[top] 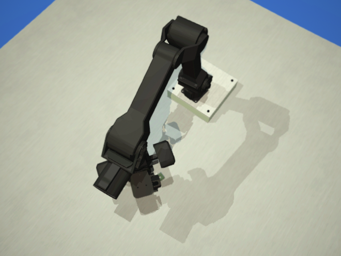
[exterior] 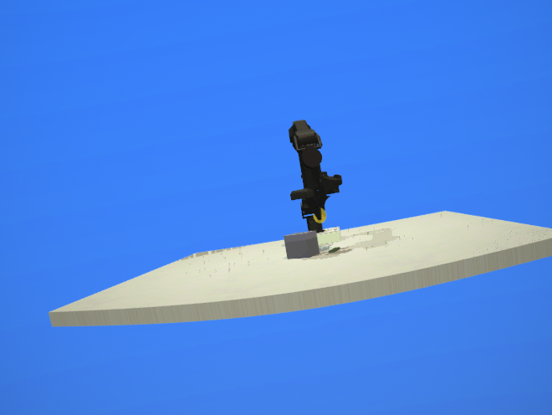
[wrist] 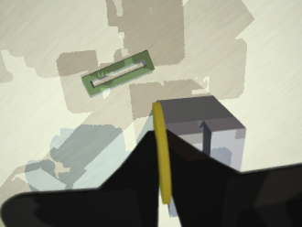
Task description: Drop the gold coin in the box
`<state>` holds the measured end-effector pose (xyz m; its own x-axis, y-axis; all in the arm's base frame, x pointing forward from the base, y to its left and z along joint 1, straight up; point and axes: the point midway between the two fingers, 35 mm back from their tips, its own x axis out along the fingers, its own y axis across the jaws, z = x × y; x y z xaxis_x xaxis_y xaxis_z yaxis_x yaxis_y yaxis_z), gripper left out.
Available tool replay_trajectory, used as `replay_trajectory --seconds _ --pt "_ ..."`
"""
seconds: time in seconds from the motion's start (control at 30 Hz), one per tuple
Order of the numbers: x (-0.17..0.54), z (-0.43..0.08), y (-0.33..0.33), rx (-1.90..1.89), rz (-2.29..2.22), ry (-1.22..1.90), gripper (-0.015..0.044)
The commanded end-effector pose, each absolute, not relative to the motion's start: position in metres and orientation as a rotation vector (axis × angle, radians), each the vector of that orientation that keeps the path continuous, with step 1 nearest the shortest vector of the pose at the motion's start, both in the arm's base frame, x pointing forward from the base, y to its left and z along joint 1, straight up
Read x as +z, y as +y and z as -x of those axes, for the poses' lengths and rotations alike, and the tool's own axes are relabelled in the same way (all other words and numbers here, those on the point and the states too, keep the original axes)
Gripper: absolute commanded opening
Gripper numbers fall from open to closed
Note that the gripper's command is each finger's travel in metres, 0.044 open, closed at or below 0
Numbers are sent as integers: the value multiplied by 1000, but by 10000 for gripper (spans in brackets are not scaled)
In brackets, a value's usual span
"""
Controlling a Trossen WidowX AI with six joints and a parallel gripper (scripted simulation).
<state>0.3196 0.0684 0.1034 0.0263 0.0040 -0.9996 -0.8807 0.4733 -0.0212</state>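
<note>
My gripper (exterior: 319,215) (wrist: 157,137) is shut on the gold coin (exterior: 319,221) (wrist: 162,156), which is held edge-on between the fingertips, above the table. The dark-green holder (top: 161,175) (exterior: 334,250) (wrist: 124,78) lies empty on the table, ahead and left in the wrist view. The grey box (exterior: 301,245) (wrist: 189,110) stands right of the coin in the wrist view, partly hidden by the right finger. Its dark lid slot (wrist: 207,142) runs roughly parallel to the coin there, a little to its right. The arm hides the box in the top view.
The arm's pale base plate (top: 220,82) (exterior: 329,235) lies behind the box in the exterior view. The pale table (top: 55,124) (exterior: 201,285) bears broad arm shadows. Its near edge shows in the exterior view.
</note>
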Motion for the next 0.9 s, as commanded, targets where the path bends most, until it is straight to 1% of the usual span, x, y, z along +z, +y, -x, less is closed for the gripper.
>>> replay_trajectory --seconds 0.0,0.73,0.87 --pt "103 -321 57 831 844 1377 0" --pt "103 -325 1 827 847 1380 0" --pt "103 -325 -1 826 847 1381 4"
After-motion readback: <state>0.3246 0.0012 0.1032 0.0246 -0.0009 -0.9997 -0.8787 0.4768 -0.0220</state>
